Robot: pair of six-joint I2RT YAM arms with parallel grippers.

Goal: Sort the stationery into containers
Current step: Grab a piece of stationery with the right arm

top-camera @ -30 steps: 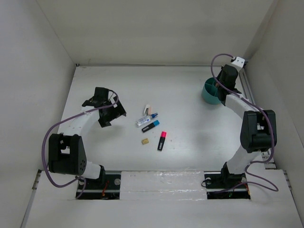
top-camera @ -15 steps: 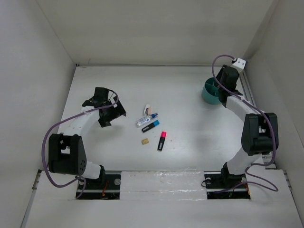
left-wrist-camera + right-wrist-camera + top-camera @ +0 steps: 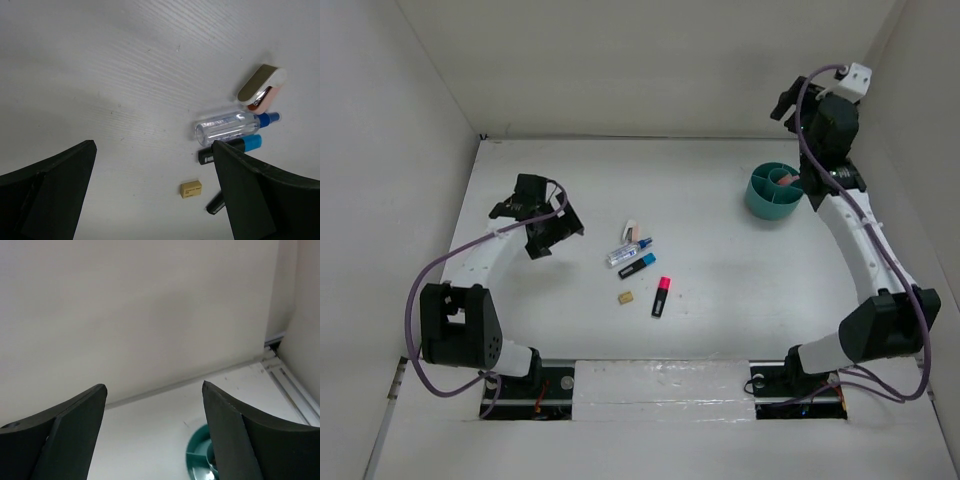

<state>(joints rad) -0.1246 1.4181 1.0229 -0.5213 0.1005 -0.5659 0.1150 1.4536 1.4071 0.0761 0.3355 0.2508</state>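
The right pincer [image 3: 153,386] is spread wide with nothing between its fingers. It points at the back wall, high over the far right corner of the counter. Its arm stands stretched up from the near edge, along the right edge. Just below it, the teal cup [image 3: 765,200] sits near that far right corner, apart from the side rail. A pink pen [image 3: 785,178] lies in one of its sections.

The left pincer [image 3: 152,147] is also wide open and empty. It hangs above bare counter about halfway along the left side and tilts down toward the middle. Its arm bends out from the near left corner.

The loose pieces lie together at the middle of the counter, right of the left pincer and well apart from the cup. They are a small white and pink stapler, a clear tube with a blue cap [image 3: 227,126], a black highlighter with a blue cap [image 3: 230,148], a tan block [image 3: 191,189] and a black highlighter with a pink cap [image 3: 661,297]. The tube and the blue-capped highlighter lie side by side. Open counter runs from this group to every edge.
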